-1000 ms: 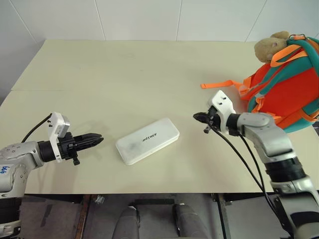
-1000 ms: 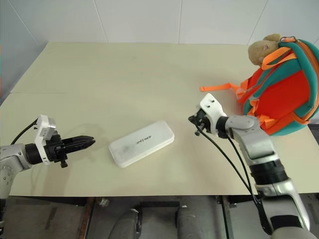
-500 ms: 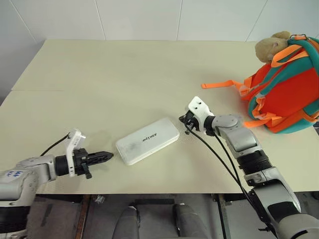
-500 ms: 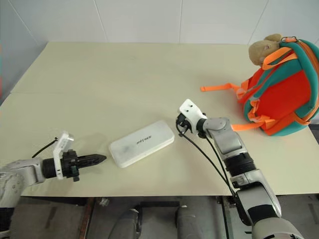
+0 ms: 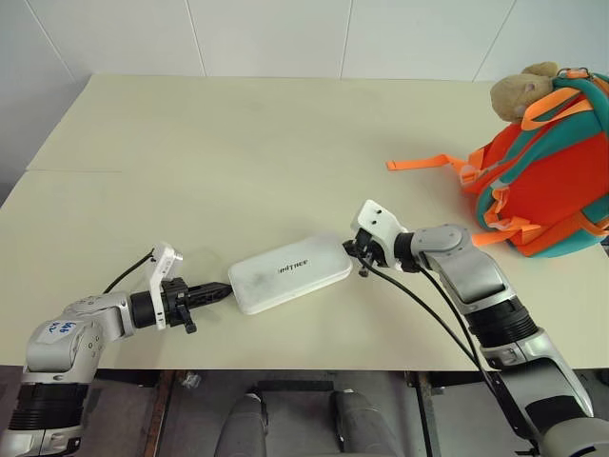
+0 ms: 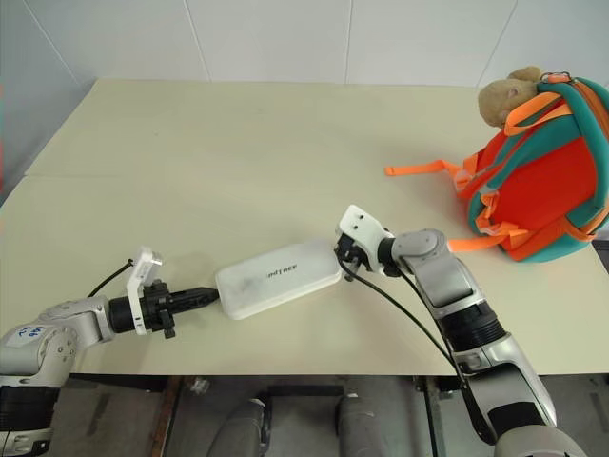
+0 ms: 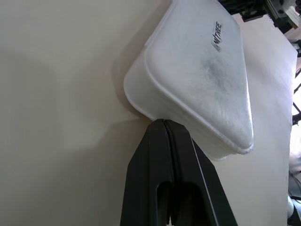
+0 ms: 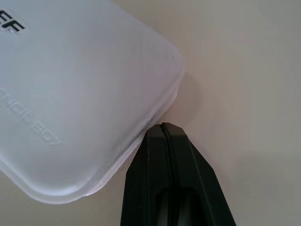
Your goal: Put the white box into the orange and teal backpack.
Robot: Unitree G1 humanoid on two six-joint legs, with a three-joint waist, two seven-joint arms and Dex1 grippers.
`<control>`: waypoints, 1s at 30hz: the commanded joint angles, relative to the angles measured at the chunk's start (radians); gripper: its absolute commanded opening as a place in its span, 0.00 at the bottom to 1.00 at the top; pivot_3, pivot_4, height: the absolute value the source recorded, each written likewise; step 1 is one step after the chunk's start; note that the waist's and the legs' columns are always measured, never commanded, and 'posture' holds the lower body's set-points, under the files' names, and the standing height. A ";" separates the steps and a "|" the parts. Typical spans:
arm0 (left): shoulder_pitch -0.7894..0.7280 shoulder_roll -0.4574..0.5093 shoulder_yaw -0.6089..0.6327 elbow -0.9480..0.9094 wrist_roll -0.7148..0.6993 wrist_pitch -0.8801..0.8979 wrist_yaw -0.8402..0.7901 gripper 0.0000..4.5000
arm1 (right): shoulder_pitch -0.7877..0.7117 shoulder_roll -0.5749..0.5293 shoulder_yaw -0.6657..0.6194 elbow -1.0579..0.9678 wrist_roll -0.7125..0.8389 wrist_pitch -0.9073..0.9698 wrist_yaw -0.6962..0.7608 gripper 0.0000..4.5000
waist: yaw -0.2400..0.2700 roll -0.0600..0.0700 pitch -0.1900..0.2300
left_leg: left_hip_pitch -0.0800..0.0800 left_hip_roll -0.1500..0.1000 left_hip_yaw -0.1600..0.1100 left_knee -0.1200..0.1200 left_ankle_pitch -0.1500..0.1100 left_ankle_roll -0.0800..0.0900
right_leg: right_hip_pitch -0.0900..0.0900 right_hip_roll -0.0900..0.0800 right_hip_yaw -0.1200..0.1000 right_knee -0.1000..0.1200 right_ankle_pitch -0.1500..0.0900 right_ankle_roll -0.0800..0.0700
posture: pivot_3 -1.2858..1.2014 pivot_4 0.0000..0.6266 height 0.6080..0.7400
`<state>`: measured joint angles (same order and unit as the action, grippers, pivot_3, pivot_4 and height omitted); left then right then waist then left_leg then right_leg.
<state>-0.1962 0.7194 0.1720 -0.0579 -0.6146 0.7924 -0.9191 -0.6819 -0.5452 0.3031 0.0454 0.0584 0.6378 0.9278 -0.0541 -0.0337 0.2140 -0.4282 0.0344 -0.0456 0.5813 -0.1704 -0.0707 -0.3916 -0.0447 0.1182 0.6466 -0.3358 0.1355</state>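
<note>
- The white box (image 5: 289, 273) lay flat near the table's (image 5: 238, 143) front edge, well apart from the orange and teal backpack (image 5: 547, 181).
- Your left gripper (image 5: 221, 291) and right gripper (image 5: 349, 249) touched opposite short ends, jaws shut, holding nothing.
- You likely faced a stiff, light, smooth box: squeeze it evenly between both tips, or it slips.

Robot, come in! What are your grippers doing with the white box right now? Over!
Left gripper shut, tip at one end of white box. Right gripper shut at the other end. Box flat on table. Backpack far right, right gripper between.
</note>
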 commanded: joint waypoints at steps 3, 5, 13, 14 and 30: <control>-0.073 -0.018 -0.063 0.029 0.025 -0.040 -0.039 0.01 | 0.037 -0.044 0.024 -0.141 0.056 0.057 0.101 0.00 | 0.001 0.000 0.000 | 0.000 0.000 0.000 0.001 0.000 0.000 | 0.000 0.000 0.000 0.000 0.000 0.000 | 0.52 0.24 1.00; -0.098 -0.022 -0.083 0.038 0.036 -0.043 -0.051 0.01 | 0.060 -0.080 0.019 -0.193 0.079 0.086 0.139 0.00 | 0.004 0.000 0.000 | 0.000 0.000 0.000 0.000 0.000 0.000 | 0.000 0.000 0.000 -0.001 0.000 0.000 | 0.52 0.24 1.00; -0.165 -0.037 -0.139 0.072 0.067 -0.049 -0.091 0.01 | 0.129 -0.188 -0.004 -0.320 0.131 0.150 0.205 0.00 | 0.004 0.000 0.000 | 0.000 0.000 0.000 -0.001 0.000 0.000 | 0.001 0.000 0.000 -0.002 0.000 0.000 | 0.52 0.24 1.00; -0.174 -0.038 -0.146 0.078 0.071 -0.049 -0.094 0.01 | 0.137 -0.200 -0.009 -0.327 0.130 0.151 0.203 0.00 | 0.004 0.000 0.000 | 0.000 0.000 0.000 0.000 0.000 0.000 | 0.001 0.000 0.000 -0.002 0.000 0.000 | 0.52 0.24 1.00; -0.156 0.013 -0.121 0.068 0.082 0.006 -0.061 0.01 | 0.189 -0.304 -0.018 -0.303 0.092 0.108 0.157 0.00 | -0.001 0.000 0.000 | 0.000 0.000 0.000 0.000 0.000 0.000 | 0.000 0.000 0.000 -0.002 0.000 0.000 | 0.52 0.24 1.00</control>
<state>-0.3626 0.7153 0.0202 0.0432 -0.5269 0.7935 -0.9865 -0.5004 -0.8287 0.2967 -0.2631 0.1691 0.7594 1.0948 -0.0549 -0.0340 0.2140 -0.4284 0.0340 -0.0457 0.5813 -0.1705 -0.0706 -0.3911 -0.0449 0.1185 0.6447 -0.3357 0.1358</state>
